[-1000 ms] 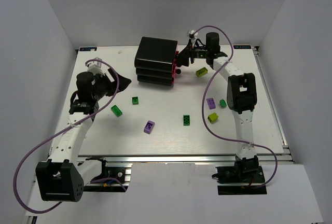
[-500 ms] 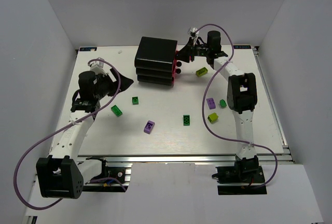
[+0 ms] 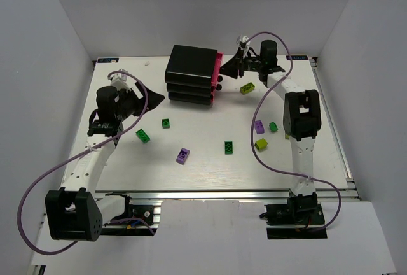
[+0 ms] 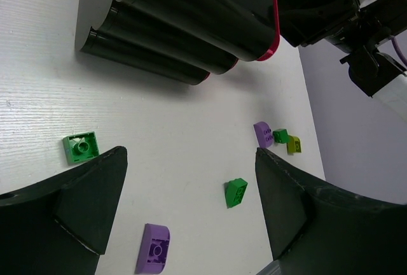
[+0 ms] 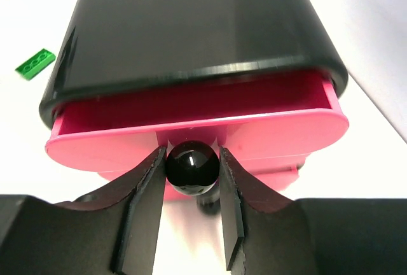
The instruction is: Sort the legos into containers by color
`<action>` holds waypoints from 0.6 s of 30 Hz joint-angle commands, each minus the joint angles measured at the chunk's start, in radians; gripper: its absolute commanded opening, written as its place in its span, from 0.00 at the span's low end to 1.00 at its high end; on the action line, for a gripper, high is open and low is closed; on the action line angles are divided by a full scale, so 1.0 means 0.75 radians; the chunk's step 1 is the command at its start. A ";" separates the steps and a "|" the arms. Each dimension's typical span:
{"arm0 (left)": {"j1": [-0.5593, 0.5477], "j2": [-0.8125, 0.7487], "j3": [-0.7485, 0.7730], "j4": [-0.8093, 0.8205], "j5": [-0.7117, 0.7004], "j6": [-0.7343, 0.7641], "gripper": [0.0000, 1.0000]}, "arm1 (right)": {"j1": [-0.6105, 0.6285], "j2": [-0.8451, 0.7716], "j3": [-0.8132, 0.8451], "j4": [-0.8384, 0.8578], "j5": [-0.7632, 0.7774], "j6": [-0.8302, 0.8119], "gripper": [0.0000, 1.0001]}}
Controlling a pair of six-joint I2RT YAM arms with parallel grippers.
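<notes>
The black cabinet (image 3: 191, 74) stands at the back middle. Its top pink drawer (image 5: 191, 128) is pulled partly out. My right gripper (image 3: 232, 68) is shut on that drawer's black knob (image 5: 193, 168). My left gripper (image 3: 149, 98) is open and empty, held above the table left of the cabinet. Loose legos lie on the table: green (image 3: 143, 136), dark green (image 3: 166, 123), purple (image 3: 183, 155), green (image 3: 228, 147), lime (image 3: 247, 88). A purple (image 3: 259, 126), a green (image 3: 273, 126) and a lime one (image 3: 261, 144) lie at the right. The left wrist view shows a green one (image 4: 82, 147), a purple one (image 4: 152, 257) and another green one (image 4: 236, 192).
White walls enclose the table on three sides. The right arm's purple cable (image 3: 254, 141) loops over the legos at the right. The two lower drawers under the open one are shut. A green lego (image 5: 35, 63) lies beyond the cabinet in the right wrist view.
My right gripper has moved right with the knob, and the top drawer has slid partly out. The left arm has shifted only slightly.
</notes>
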 commanded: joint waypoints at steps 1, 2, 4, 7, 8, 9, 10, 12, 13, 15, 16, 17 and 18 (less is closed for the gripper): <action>-0.004 0.002 0.032 0.059 0.034 -0.015 0.91 | -0.066 -0.095 -0.059 -0.064 -0.021 -0.100 0.22; -0.004 0.008 0.030 0.067 0.040 -0.019 0.92 | -0.068 -0.105 -0.066 -0.084 -0.021 -0.121 0.24; -0.004 0.016 0.026 0.073 0.044 -0.029 0.92 | -0.077 -0.124 -0.072 -0.162 -0.031 -0.161 0.29; -0.004 0.028 0.026 0.077 0.054 -0.033 0.92 | -0.081 -0.136 -0.060 -0.258 -0.040 -0.260 0.32; -0.004 0.032 0.032 0.075 0.054 -0.031 0.92 | -0.081 -0.138 -0.060 -0.264 -0.038 -0.272 0.33; -0.004 0.032 0.034 0.077 0.052 -0.029 0.92 | -0.085 -0.138 -0.062 -0.268 -0.040 -0.272 0.36; -0.004 0.030 0.034 0.077 0.052 -0.029 0.92 | -0.087 -0.136 -0.060 -0.281 -0.038 -0.282 0.38; -0.004 0.028 0.030 0.077 0.048 -0.029 0.92 | -0.093 -0.130 -0.049 -0.311 -0.029 -0.295 0.50; -0.004 0.028 0.030 0.077 0.048 -0.029 0.92 | -0.097 -0.130 -0.045 -0.320 -0.027 -0.293 0.54; -0.004 0.028 0.030 0.073 0.050 -0.029 0.92 | -0.111 -0.138 -0.037 -0.336 -0.015 -0.295 0.65; -0.004 0.024 0.030 0.069 0.046 -0.029 0.92 | -0.117 -0.144 -0.037 -0.338 -0.011 -0.295 0.71; -0.004 0.020 0.030 0.063 0.046 -0.027 0.92 | -0.130 -0.158 -0.045 -0.342 -0.007 -0.299 0.79; -0.004 0.010 0.024 0.061 0.038 -0.027 0.93 | -0.158 -0.165 -0.045 -0.348 -0.003 -0.317 0.82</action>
